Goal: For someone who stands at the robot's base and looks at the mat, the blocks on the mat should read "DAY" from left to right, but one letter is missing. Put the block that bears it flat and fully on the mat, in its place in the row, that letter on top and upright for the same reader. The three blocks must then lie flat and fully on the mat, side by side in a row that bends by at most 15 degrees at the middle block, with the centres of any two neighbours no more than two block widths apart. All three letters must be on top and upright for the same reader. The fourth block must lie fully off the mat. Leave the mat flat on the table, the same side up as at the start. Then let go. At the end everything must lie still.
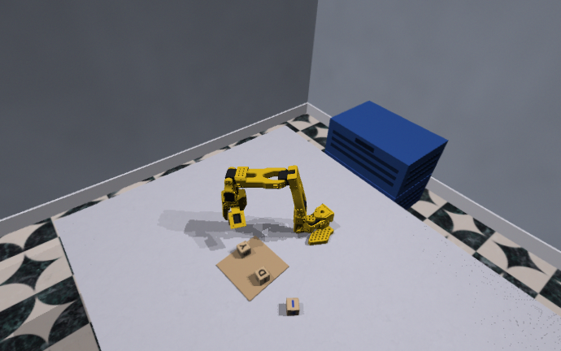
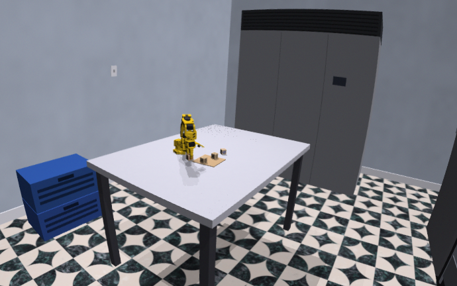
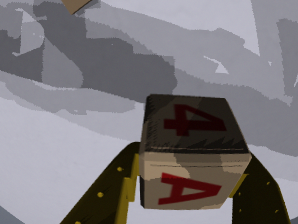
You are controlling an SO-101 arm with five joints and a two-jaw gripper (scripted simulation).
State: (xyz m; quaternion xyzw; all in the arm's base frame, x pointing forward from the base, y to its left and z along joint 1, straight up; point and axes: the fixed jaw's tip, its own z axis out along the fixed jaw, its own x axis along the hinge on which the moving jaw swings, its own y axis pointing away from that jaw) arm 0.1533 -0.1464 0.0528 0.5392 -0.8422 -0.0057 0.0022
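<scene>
My gripper (image 3: pixel 193 179) (image 1: pixel 237 221) (image 2: pixel 189 155) is shut on a wooden block (image 3: pixel 193 156). In the wrist view the block shows a red "A" on the face towards the camera and a red "4" on the shaded face above it. It is held low over the table, just off the tan mat (image 1: pixel 240 272) (image 2: pixel 218 161). On the mat lie the "Y" block (image 1: pixel 243 249) (image 2: pixel 203 159), nearer the gripper, and the "D" block (image 1: pixel 261 275) (image 2: pixel 214 155), with a gap between them. The held block is hidden behind the jaws in the top and exterior views.
A block with a blue "I" (image 1: pixel 293 305) (image 2: pixel 223 151) lies on the white table (image 1: pixel 372 264), off the mat beyond the "D" block. The arm's base (image 1: pixel 316 225) stands beside the mat. A blue cabinet (image 1: pixel 384 153) stands on the floor past the table edge.
</scene>
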